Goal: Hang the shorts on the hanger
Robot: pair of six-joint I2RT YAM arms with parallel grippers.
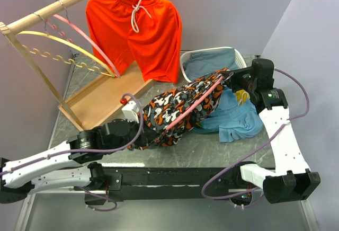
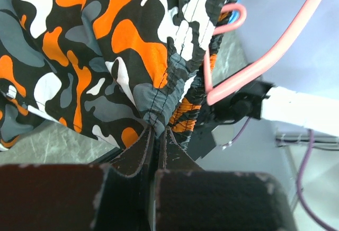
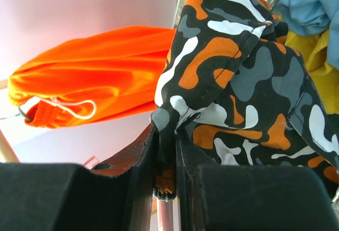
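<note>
Pinching the shorts [image 1: 170, 104], the left pincer [image 2: 156, 133] and right pincer [image 3: 167, 135] stretch them along the hanger [image 1: 196, 103]. Next, the cloth likely needs pulling over it.

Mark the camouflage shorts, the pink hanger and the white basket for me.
shorts [image 1: 164, 106]: top external view, on the printed fabric at mid-garment.
hanger [image 2: 280, 44]: left wrist view, on its pink curved arm.
basket [image 1: 185, 68]: top external view, on its white left wall.
</note>
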